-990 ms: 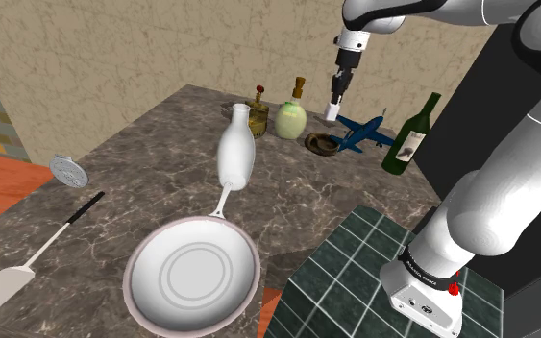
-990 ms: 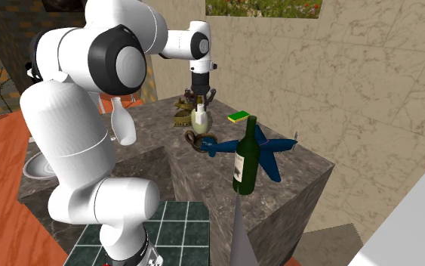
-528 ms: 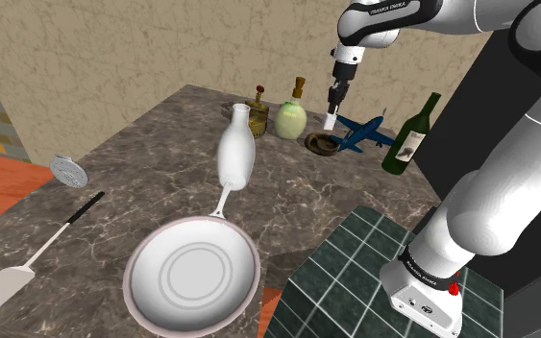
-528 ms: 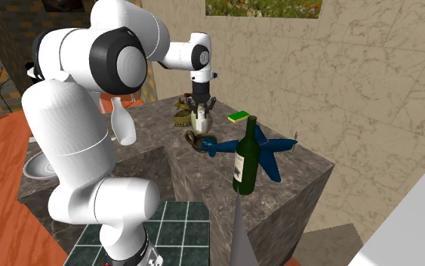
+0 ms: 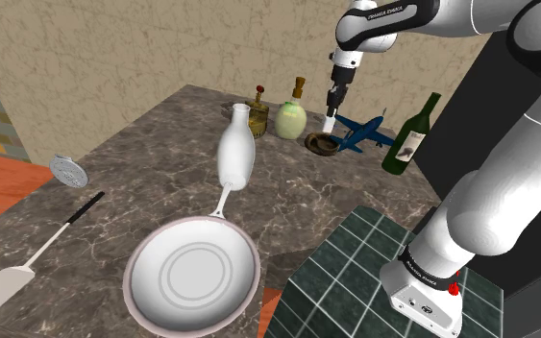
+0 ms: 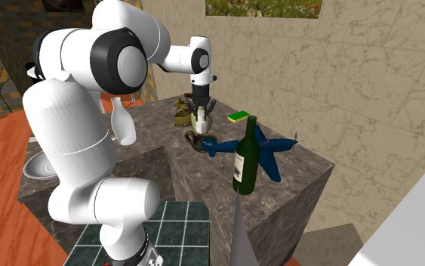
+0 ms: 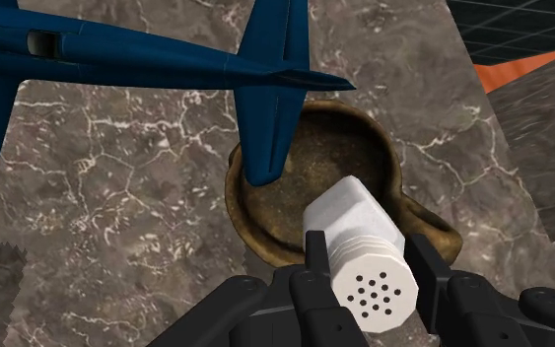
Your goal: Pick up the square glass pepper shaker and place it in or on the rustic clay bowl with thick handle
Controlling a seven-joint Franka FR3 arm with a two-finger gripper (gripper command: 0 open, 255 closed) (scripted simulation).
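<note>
Pepper shaker [image 7: 349,222], just one, clamped in pincer [image 7: 367,253] above one brown bowl [image 7: 339,158].

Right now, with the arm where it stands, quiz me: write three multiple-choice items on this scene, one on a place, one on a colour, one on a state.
1. The white shaker is: A held above the brown bowl; B standing in the bowl; C lying beside the bowl.
2. The toy plane is: A red; B blue; C yellow.
3. The gripper is: A open; B shut on nothing; C shut on the shaker.
Key: 1 A, it hangs clasped over the bowl's rim; 2 B, wing and body are blue; 3 C, both fingers press its sides.
</note>
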